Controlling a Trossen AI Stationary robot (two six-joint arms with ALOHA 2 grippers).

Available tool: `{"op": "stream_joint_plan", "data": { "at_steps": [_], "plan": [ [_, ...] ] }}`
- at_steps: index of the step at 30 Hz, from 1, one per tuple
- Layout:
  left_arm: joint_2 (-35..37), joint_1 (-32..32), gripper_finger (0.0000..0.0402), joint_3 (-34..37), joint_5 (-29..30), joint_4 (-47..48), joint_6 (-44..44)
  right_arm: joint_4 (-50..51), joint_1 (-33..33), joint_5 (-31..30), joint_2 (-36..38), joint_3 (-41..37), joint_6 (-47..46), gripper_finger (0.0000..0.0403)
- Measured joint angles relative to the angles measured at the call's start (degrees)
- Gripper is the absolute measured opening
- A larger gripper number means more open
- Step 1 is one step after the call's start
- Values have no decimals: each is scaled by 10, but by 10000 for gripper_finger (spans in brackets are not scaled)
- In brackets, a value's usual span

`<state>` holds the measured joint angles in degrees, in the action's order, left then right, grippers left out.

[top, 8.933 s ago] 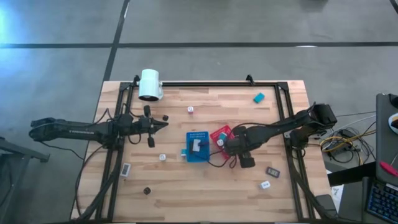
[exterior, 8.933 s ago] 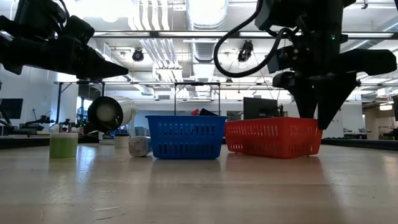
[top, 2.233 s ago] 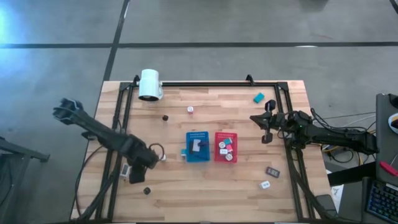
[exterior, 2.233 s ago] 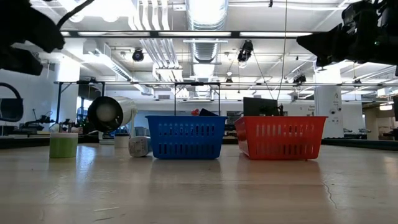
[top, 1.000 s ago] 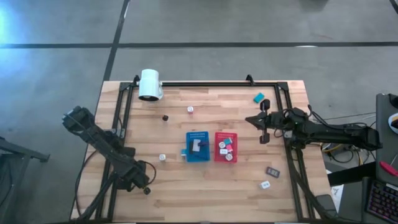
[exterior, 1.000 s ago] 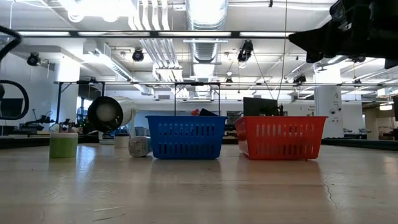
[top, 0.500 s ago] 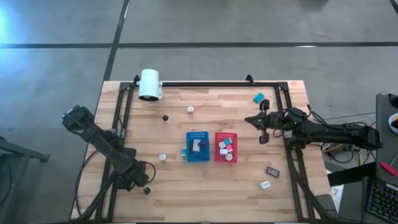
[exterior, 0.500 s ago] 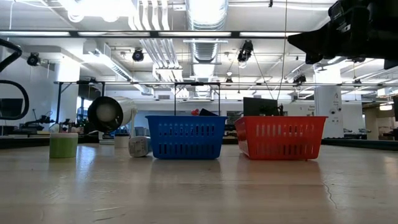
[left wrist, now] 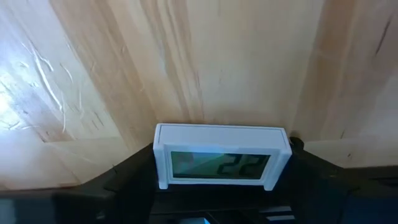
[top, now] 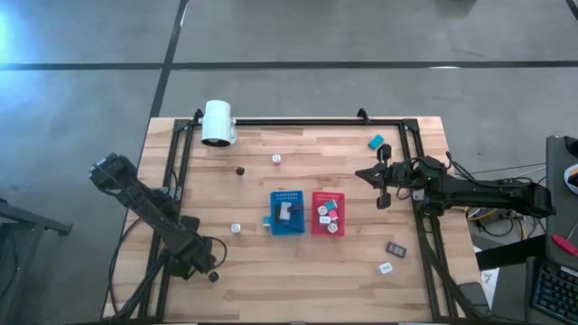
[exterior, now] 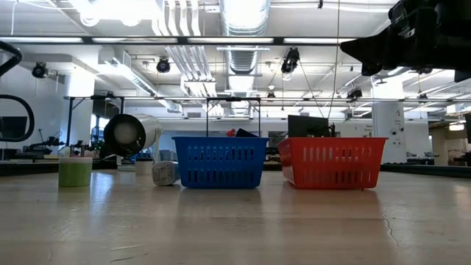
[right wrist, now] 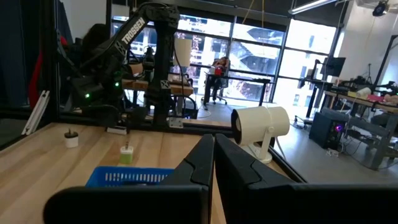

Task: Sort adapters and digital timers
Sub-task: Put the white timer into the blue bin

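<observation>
1. High view: left gripper (top: 206, 262) sits low over the desk (top: 298, 271) near its front-left corner, arm stretched in diagonally from the left edge.
2. Left wrist view: white digital timer (left wrist: 221, 155) with a pale screen showing digits sits between the left gripper's dark fingers (left wrist: 124, 177), on the wood; the jaws stand either side of it at about its width, cannot tell if they press it.
3. High view: small dark round item (top: 214, 277) lies just beside the left gripper.
4. Right gripper (top: 380, 186) hovers over the right side of the desk, right of the baskets; right wrist view shows its fingers (right wrist: 199, 158) pressed together, holding nothing.
5. Blue basket (top: 287, 214) and red basket (top: 327, 213) stand side by side mid-desk; the blue one holds a white item, the red one holds several small white, teal and pink items.
6. Loose on the desk: white adapter (top: 236, 229) left of the blue basket, another small adapter (top: 276, 159) near the back, a dark knob-like piece (top: 240, 170) beside it.
7. Teal timer (top: 375, 141) at back right; dark grey timer (top: 396, 247) and a small white piece (top: 386, 268) at front right.
8. White cylinder (top: 218, 123) lies at the back-left corner.
9. Low view: blue basket (exterior: 220, 162) and red basket (exterior: 333, 162) side by side, green cup (exterior: 74, 171) off to one side.
</observation>
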<state>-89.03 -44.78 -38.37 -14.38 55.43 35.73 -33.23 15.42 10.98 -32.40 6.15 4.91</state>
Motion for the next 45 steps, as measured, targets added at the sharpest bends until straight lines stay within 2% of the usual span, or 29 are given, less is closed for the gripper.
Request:
{"op": "stream_joint_plan", "data": {
  "at_steps": [6,9,14,18,23,25,28,32,35,39,45],
  "plan": [
    [-2,2,285,-42,37,-4,-30,0,0,0,0,0,0,8],
    [2,4,285,-77,63,31,-70,0,0,0,0,0,0,8],
    [24,26,285,-133,136,79,-85,0,0,0,0,0,-2,8],
    [59,45,285,-168,210,82,-95,0,0,0,0,0,-3,8],
    [127,63,285,-185,348,20,-168,0,0,0,0,0,-3,8],
    [169,71,285,-164,393,-43,-216,0,0,0,0,0,-4,8],
    [244,97,285,-107,427,-176,-282,0,0,0,0,0,-4,8],
    [339,139,285,0,427,-371,-351,0,0,0,0,0,-4,8],
    [405,182,285,75,427,-480,-351,0,0,0,0,0,-4,8],
    [500,227,285,158,416,-562,-325,0,0,0,0,0,-4,8],
    [636,225,285,255,408,-605,-299,2,0,0,0,0,-7,8]
  ]
}}
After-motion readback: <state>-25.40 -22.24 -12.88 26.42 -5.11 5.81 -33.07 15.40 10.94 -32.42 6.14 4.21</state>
